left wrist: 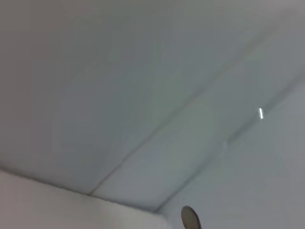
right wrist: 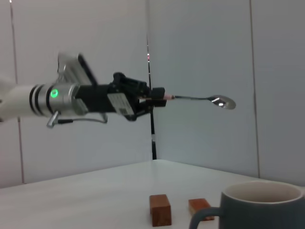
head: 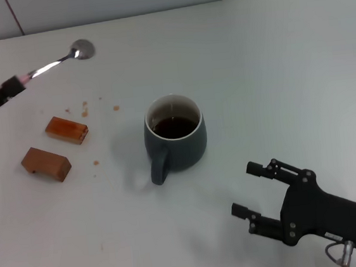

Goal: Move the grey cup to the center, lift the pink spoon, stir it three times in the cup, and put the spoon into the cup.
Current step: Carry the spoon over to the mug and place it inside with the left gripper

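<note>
Grey cup (head: pixel 176 140): stood upright mid-surface, dark liquid inside, handle toward the robot.
Pink spoon (head: pixel 62 58): held in the air well to the left of the cup and beyond it, long axis near level, bowl pointing away from the jaws.
Left gripper (right wrist: pixel 155 99): jaws clenched on the pink handle end.
Right gripper (head: pixel 255 192): jaws released, low, near side of the cup, to its right.
Wooden blocks (head: pixel 67 130): left of the cup, on the near side of the spoon.
Judgement: left arm alone placed to carry the spoon bowl rightward and down into the cup.
</note>
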You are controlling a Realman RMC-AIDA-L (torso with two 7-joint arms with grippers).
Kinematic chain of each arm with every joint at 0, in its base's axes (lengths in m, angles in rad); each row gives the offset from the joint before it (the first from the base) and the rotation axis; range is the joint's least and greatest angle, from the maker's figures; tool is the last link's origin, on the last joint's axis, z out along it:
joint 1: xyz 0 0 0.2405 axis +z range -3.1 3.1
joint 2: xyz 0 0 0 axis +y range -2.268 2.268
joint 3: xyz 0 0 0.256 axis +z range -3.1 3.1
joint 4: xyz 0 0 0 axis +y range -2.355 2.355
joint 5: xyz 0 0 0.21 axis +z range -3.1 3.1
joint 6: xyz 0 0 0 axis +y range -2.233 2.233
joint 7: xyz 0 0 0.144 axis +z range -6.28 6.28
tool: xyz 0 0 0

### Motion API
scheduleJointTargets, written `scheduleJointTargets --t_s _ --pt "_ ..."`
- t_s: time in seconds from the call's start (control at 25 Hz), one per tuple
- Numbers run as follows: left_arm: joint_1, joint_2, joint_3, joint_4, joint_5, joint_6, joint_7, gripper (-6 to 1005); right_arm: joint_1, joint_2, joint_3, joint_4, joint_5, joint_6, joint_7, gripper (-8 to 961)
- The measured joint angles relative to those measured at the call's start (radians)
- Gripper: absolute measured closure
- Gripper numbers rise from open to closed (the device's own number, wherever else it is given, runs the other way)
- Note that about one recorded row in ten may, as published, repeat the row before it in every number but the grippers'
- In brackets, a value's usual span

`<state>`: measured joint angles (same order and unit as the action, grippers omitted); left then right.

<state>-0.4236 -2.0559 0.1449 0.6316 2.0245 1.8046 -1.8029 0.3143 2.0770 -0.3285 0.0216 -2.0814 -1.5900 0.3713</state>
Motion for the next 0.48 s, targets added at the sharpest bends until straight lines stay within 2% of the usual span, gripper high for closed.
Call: scheduleJointTargets --t_s 0.08,0.2,0.28,0.48 --pt "-0.044 0.000 0.142 0.188 -0.001 0.028 0.006 865 -0.001 0.000 0.004 -0.006 0.001 -0.005 0.005 199" --pt "-0.064 -0.001 0.274 0.340 -0.001 0.036 0.006 865 -0.009 0.000 0.020 -0.023 0.001 -0.034 0.017 199" --pt "-0.077 -0.002 0.395 0.485 -0.001 0.038 0.008 865 -0.015 0.000 0.027 -0.035 0.001 -0.048 0.027 199" --pt "-0.094 -0.001 0.524 0.646 0.009 0.046 0.006 864 -0.026 0.000 0.035 -0.054 0.001 -0.058 0.038 199"
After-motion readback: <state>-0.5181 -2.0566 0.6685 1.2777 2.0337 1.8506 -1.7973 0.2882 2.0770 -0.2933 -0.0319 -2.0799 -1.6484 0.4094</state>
